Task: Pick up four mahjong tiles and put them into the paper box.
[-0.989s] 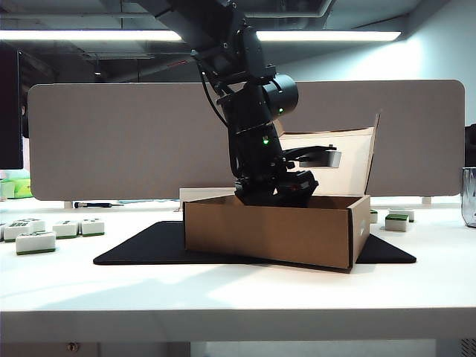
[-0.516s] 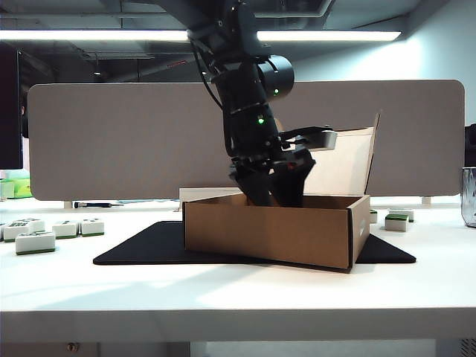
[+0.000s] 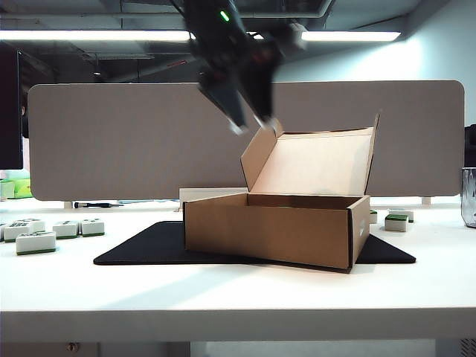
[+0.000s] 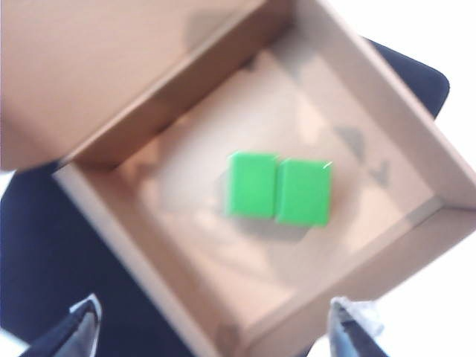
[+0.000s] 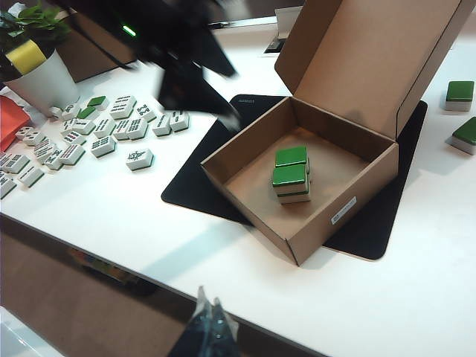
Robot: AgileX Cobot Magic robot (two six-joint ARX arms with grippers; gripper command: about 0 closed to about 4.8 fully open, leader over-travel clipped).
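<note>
So, left to right in the exterior view: loose mahjong tiles (image 3: 35,241) sit on the white table (image 3: 238,297) at far left, green backs and white faces, well apart from the paper box (image 3: 277,230). The left gripper (image 3: 249,123) hangs blurred above the box's left rear corner, near the raised lid; in the left wrist view its fingertips (image 4: 82,327) stand wide apart with nothing between them, so it's open and empty. The box sits on the black mat (image 3: 141,249), lid up. Inside, four tiles in the box (image 5: 292,175) lie green side up, in two touching stacks of two, near the middle of the floor. More spare tiles (image 3: 398,220) lie right of the box. The right gripper (image 5: 208,331) shows only at the edge of its own view, parked high above the table; can't tell whether it's open or shut.

Handling guess: tiles look hard, rigid, smooth and probably a bit slick, small and dense. Best pinch across the two long sides, straight down, jaws clearing neighbours. Box is light cardboard and could shift if bumped
</note>
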